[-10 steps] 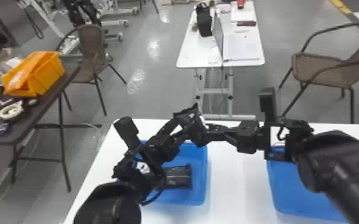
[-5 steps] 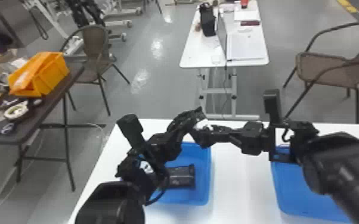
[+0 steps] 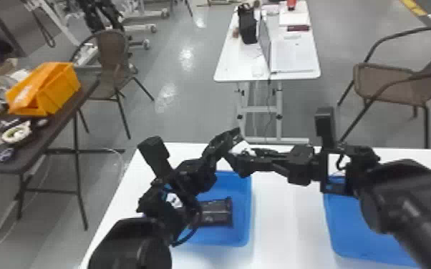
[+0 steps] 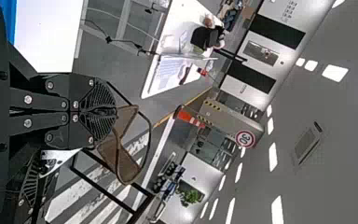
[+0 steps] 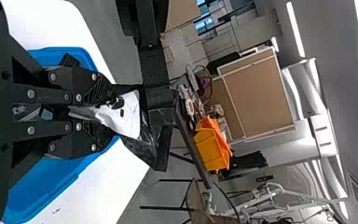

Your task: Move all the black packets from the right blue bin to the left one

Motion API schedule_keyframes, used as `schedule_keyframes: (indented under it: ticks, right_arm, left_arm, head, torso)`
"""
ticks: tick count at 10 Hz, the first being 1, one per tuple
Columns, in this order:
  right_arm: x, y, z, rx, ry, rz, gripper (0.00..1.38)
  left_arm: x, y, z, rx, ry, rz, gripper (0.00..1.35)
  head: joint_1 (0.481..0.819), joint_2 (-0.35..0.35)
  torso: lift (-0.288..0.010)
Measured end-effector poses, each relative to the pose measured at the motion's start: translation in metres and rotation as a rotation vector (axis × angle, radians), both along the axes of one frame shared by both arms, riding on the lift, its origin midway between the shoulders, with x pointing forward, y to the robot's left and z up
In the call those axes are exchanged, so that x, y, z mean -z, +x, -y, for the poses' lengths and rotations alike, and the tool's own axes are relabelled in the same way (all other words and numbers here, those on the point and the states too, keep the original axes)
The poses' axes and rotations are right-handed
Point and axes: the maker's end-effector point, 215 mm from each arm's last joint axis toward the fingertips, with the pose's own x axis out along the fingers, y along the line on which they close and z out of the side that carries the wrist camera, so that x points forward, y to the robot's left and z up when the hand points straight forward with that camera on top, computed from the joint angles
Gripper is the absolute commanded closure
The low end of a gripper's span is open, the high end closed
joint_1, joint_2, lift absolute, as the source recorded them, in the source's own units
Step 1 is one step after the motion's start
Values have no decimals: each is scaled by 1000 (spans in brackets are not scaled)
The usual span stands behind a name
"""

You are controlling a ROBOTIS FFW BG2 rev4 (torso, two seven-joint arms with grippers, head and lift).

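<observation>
Above the left blue bin's far right corner, my right gripper (image 3: 239, 164) is starting to open around a black packet with a white label (image 3: 241, 147). My left gripper (image 3: 235, 135) is close beside it in the head view. In the right wrist view the packet (image 5: 121, 116) sticks out from my right gripper (image 5: 103, 112), close to the other arm's fingers; whether they touch cannot be told. The left wrist view has my left gripper (image 4: 109, 112) shut, its fingertips together. Another black packet (image 3: 214, 213) lies in the left blue bin (image 3: 243, 229), partly behind my left arm.
The right blue bin (image 3: 354, 239) stands under my right arm, which hides much of its inside. White table (image 3: 286, 229) surface lies between the bins. Beyond are a dark side table with an orange bin (image 3: 55, 89), a white table with a laptop (image 3: 291, 57) and chairs.
The head view has shifted slightly. Both arms have hardly moved; the labelled packet is still between my right gripper's opening fingers, and the packet in the left bin lies as before.
</observation>
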Motion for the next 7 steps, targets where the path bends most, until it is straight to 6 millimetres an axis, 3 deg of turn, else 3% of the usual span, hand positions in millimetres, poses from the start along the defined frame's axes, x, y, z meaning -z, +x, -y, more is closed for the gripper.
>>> schedule_keyframes:
  ticks: [1,3,4,7]
  right_arm:
    - [-4,3,2,11,21,7,-1]
    - [-7,12,17,60,45,15,193]
    - [-6,21,34,126,34,24,259]
    - [2,34,84,272,-16,48,297]
  left_arm:
    - [-1,0,-1,-4,0,4,1230]
    - [-2,1,-8,-16,12,11,1230]
    - [0,1,-13,-26,30,14,1230]
    - [9,-3,-33,-68,79,7,1230]
  head:
    - [695,205]
    - [695,199]
    - [695,188]
    - [695,151]
  torso:
    - [0]
    - [0]
    - [0]
    - [0]
